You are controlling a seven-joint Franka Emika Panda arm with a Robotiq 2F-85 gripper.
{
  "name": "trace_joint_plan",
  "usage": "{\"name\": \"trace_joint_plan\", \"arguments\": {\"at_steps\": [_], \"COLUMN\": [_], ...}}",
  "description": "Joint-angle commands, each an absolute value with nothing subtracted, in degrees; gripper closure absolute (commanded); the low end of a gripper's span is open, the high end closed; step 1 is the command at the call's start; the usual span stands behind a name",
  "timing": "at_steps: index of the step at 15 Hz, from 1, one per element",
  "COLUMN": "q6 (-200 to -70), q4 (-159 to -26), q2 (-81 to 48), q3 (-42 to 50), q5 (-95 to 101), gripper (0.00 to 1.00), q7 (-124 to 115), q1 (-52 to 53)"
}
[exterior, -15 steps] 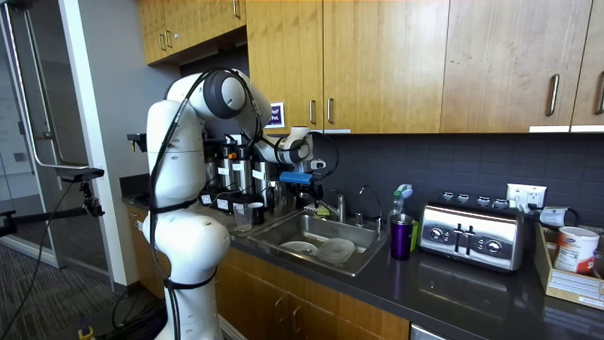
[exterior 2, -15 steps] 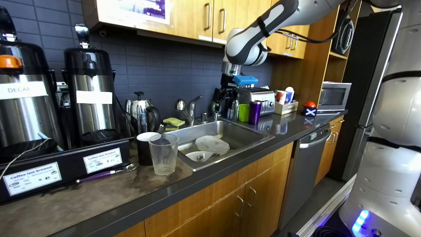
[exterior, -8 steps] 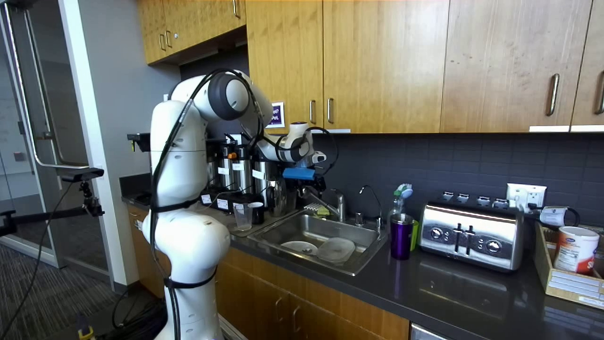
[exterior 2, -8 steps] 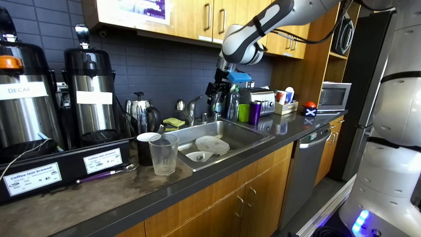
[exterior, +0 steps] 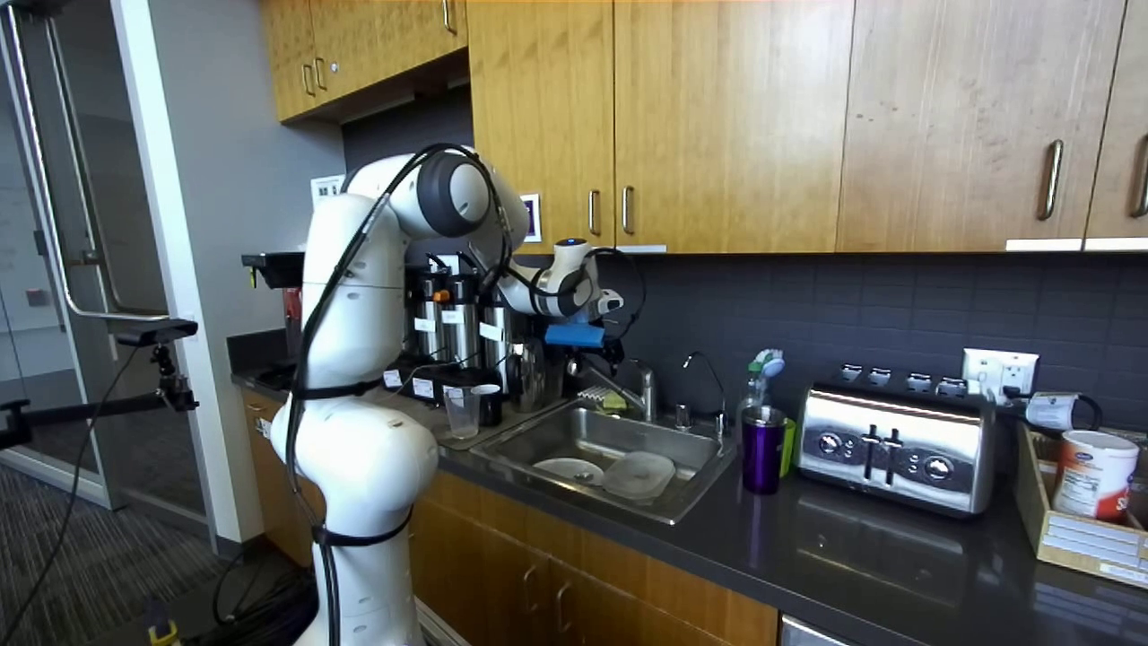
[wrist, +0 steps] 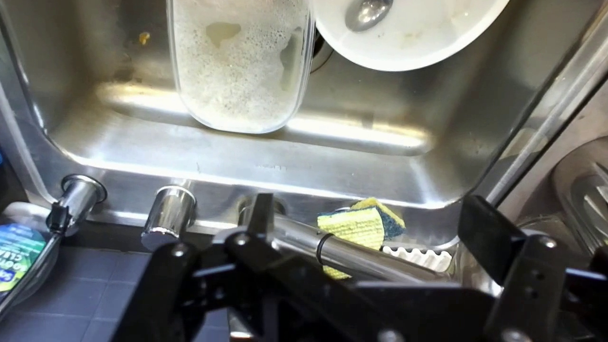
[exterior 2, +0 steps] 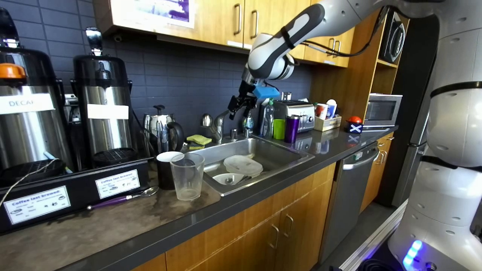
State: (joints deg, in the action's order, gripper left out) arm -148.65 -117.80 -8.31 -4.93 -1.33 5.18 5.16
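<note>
My gripper (wrist: 375, 225) is open and empty in the wrist view, its black fingers wide apart. It also shows above the back of the sink in both exterior views (exterior 2: 240, 108) (exterior: 596, 354). The chrome faucet (wrist: 365, 259) runs across the view between and beyond the fingers; I cannot tell if they touch it. Behind the faucet lie yellow-green sponges (wrist: 354, 223) with dark scouring sides, and a white ridged piece (wrist: 418, 258). In the sink (exterior 2: 263, 150) are a cloudy plastic container (wrist: 242, 71) and a white bowl (wrist: 413, 33) with a spoon (wrist: 373, 12).
Along the counter stand a steel kettle (exterior 2: 158, 130), a black mug (exterior 2: 164, 173), a clear cup (exterior 2: 187, 180), a purple tumbler (exterior 2: 292, 128), a green cup (exterior 2: 279, 129), soap bottles (exterior 2: 267, 118) and a toaster (exterior 2: 299, 114). Coffee dispensers (exterior 2: 105, 101) stand by the wall. Cabinets (exterior: 726, 126) hang above.
My gripper has moved across the back of the sink toward the faucet and tilted from near vertical. The upper arm has swung with it. No object has visibly moved.
</note>
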Motion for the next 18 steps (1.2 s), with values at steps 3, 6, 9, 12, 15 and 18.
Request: {"name": "trace_joint_plan", "arguments": {"at_steps": [3,6,9,12,15,18], "q6": [-153.21,-154.78,-155.59,-155.31,-155.00,-153.96], "q4": [-112.49,-110.49,-108.71,-107.55,-106.63,-105.97], "q2": [-13.64,-15.74,-17.25,-17.67,-17.94,-17.81], "q3": [-5.64,-5.99,-6.60,-7.41,-8.17,-8.92], "q5": [-0.90,-1.02,-1.08,-1.66,-2.03,-2.90], "gripper": [0.00,0.00,0.00,0.00,0.00,0.00], "q7": [6.45,6.07,5.80,5.32,5.25,4.86], "q1": [5.10,5.20,5.53,5.92,6.16,6.24]}}
